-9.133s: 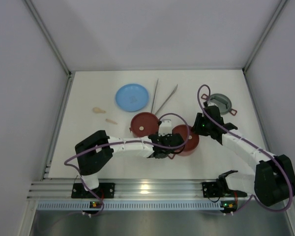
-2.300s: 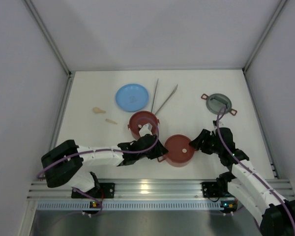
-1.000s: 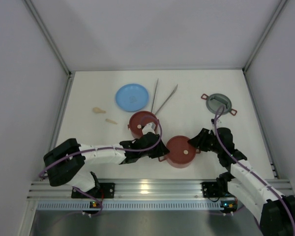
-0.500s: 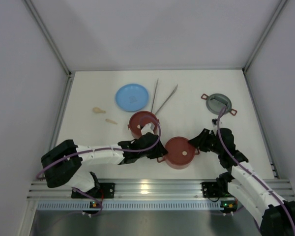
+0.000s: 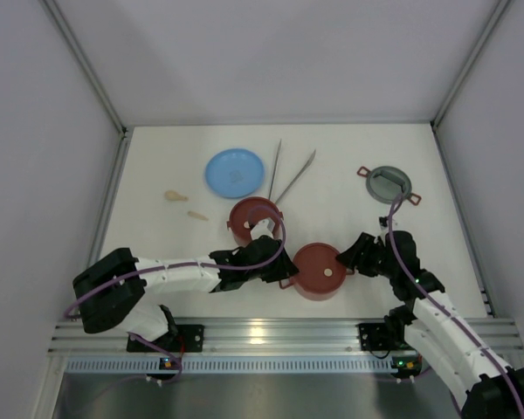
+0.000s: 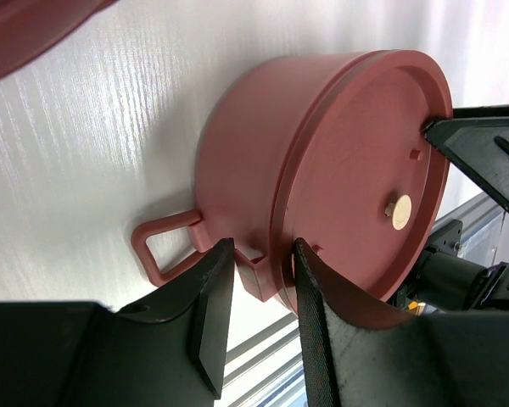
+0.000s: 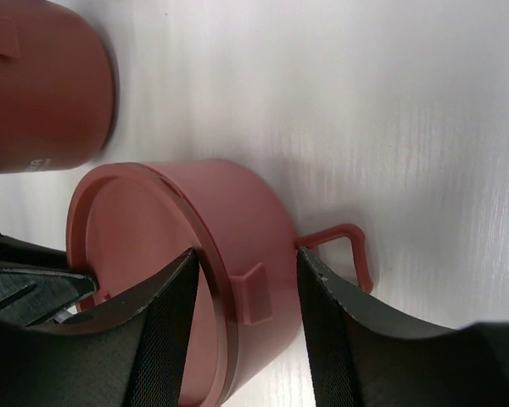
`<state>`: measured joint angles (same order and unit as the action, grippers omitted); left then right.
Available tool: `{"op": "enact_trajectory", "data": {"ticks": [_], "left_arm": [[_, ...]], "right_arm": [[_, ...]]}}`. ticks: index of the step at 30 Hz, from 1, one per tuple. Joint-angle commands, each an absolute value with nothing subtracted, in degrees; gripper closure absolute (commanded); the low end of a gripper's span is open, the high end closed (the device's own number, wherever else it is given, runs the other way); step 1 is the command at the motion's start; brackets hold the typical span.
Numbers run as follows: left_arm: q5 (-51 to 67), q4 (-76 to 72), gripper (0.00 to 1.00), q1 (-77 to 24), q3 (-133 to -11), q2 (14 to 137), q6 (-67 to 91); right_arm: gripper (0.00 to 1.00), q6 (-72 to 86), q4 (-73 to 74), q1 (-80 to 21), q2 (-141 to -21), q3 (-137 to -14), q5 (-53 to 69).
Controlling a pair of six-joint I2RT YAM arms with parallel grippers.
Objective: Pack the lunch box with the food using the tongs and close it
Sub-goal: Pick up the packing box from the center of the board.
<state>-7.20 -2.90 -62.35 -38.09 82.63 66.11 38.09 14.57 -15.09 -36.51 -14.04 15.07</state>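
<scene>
Overhead view: white table (image 5: 341, 157), two arms (image 5: 183, 272) reaching in from near edge. Lunch box (image 5: 314, 278) is in pieces, not stacked. Far bowl (image 5: 255, 216) sits just left of centre; near bowl (image 5: 325, 266) is to its right, closer to the arms. Both dusty red, each w/ a flat maroon lid (image 6: 365, 170) on. Blue plate (image 5: 217, 166) at far left. Grey top lid (image 5: 389, 184) w/ red handles at far right, well apart from the bowls. Tongs (image 5: 274, 170) lie untouched in a narrow V at the far side, btwn plate and top lid. Two pale bits (image 5: 170, 195) lie on the table left of the far bowl; other food is too small to make out.

Both grippers are at the near bowl, on opposite sides. L gripper (image 6: 260, 259), from the left: fingers (image 6: 210, 322) narrow, astride the rim at a small tab beside the loop handle (image 6: 165, 246). R gripper (image 7: 247, 259), from the right: fingers (image 7: 161, 339) wide, straddling the rim, one over the lid face, one outside the wall. They seem not to touch it, but the wrist view is tight.

Step, as I read it: opening stage; no packing begun. Next move calls for L to steady the bowl while R takes the lid edge, lifts it straight off and sets it on bare table. Then tongs must be fetched from the far side. The lid is thin and flat, so a shallow grip may slip.
</scene>
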Motion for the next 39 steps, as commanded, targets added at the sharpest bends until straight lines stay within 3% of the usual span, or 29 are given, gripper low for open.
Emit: {"op": "enact_trajectory", "data": {"ticks": [1,12,20,29,39], "left_arm": [[-6.68,5.19,0.62,-63.02,-35.51,84.90,63.90],[-5.28,4.13,0.62,-63.02,-35.42,85.52,63.90],[-2.90,3.61,0.55,-63.02,-34.02,85.25,63.46],[-0.70,0.62,0.54,-63.02,-32.17,85.26,64.60],[-0.97,0.53,0.61,-63.02,-32.78,84.82,66.36]], "right_arm": [[0.51,37.62,18.98,-15.03,-34.37,-16.35,14.76],[0.65,38.58,16.00,-15.03,-34.36,-14.42,17.14],[0.77,38.67,15.03,-14.94,-34.72,-13.36,17.75],[0.80,38.76,15.03,-14.94,-34.72,-13.10,17.84],[0.80,37.88,16.79,-14.77,-33.57,-13.97,17.84]]}}
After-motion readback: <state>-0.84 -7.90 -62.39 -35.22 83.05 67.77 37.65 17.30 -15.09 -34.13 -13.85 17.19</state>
